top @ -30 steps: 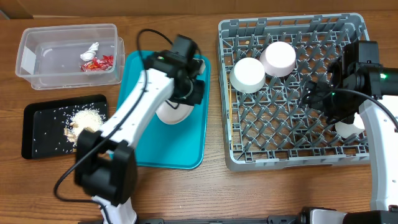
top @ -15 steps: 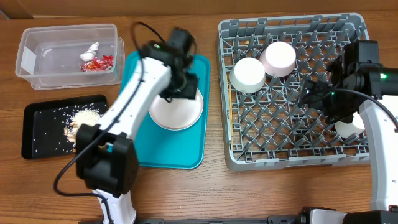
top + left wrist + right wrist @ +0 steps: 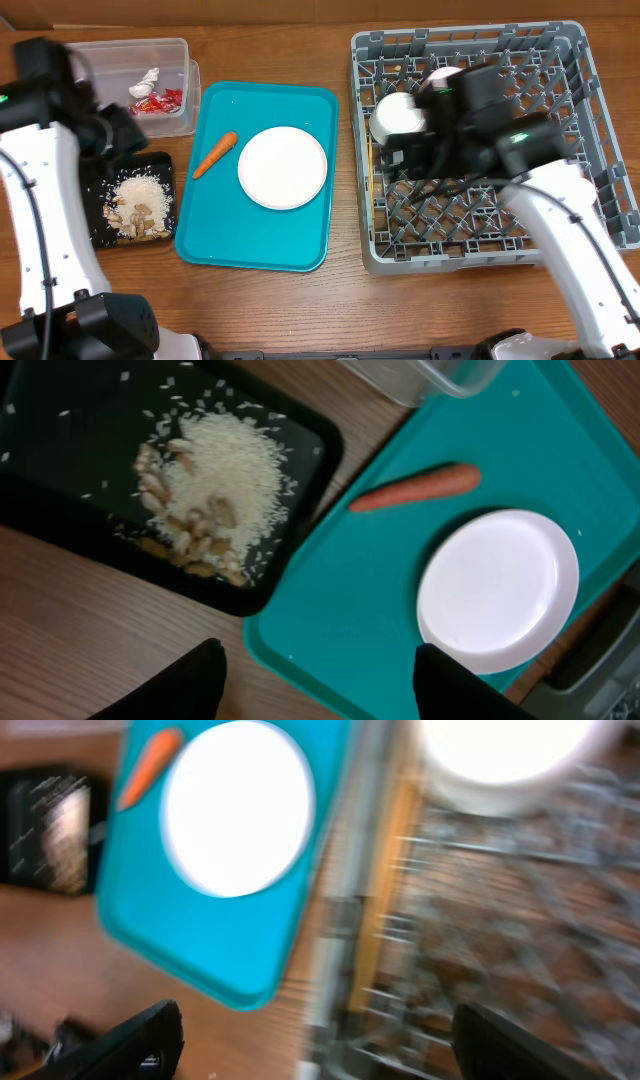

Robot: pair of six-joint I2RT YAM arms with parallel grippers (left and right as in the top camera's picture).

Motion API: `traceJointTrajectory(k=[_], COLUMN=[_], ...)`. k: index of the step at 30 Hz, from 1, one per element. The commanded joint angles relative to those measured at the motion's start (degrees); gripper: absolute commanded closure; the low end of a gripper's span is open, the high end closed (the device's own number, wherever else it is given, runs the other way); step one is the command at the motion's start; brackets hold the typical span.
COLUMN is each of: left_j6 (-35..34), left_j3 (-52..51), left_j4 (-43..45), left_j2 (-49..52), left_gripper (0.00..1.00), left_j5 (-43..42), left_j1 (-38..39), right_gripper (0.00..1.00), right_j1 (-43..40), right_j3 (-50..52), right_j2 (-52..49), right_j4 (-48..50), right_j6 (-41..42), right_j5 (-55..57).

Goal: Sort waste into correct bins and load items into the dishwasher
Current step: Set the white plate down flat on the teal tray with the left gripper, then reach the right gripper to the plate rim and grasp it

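Left gripper (image 3: 320, 685): fingers spread wide, nothing between them. It's up over the left end of the desk (image 3: 300, 310), near the clear tub (image 3: 60, 112) and the black tray (image 3: 62, 190).

Right gripper (image 3: 320, 1050): fingers also wide apart, empty. The wrist view is blurred. That arm sits over the left half of the dish rack (image 3: 560, 60).

Plate (image 3: 283, 167): flat in the middle of the teal tray (image 3: 250, 245), nothing on it.

Carrot (image 3: 214, 154): on the teal tray toward its far-left corner, lying diagonally, just beside the plate and not touching it.

Black tray: at the desk's left edge, right beside the teal tray's left side. It holds a rice (image 3: 225, 465) pile with nut bits (image 3: 195, 540) along one side, plus loose grains scattered around.

Clear tub: far-left corner of the desk, just behind the black tray. The red wrapper (image 3: 160, 99) and the tissue (image 3: 148, 79) are inside, against each other.

Dish rack: fills the right half of the desk. One white bowl (image 3: 398, 115) is in its far-left part. A second bowl (image 3: 441, 74) is just behind that one, mostly covered by the right arm.
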State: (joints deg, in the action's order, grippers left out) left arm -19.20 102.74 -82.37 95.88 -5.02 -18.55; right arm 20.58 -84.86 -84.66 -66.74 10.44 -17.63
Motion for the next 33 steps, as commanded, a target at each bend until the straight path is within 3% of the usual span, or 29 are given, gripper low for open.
traceJointTrajectory(k=[1,8,22,27,33], left_j6=[0.39,0.39,1.22,1.22,1.27], left_j3=[1.03,1.01,0.9,0.87,0.87], left_j4=[-0.57,-0.5,-0.33,-0.31,-0.33], left_j2=[-0.92,-0.92,-0.9,-0.9,-0.9], left_gripper=[0.37,0.36,0.35,0.35,0.36], left_j5=[-3.91,-5.14,-5.11,-5.09,-5.09], left_j1=[-4.44,-4.94,-4.68,-4.68,-4.68], right_gripper=[0.11,0.16,0.21,0.21,0.31], right_j1=[8.85,17.2,20.83,20.83,20.83], right_j3=[-0.98,-0.98,-0.98,-0.98,-0.98], right_j2=[-1.55,-12.22,-30.75,-34.4,-36.02], right_j4=[3.91,10.45,18.62,20.7,23.45], right_j6=[6.91,18.23,37.53,39.36,40.96], right_j5=[2.95,4.07,4.55,4.74,5.92])
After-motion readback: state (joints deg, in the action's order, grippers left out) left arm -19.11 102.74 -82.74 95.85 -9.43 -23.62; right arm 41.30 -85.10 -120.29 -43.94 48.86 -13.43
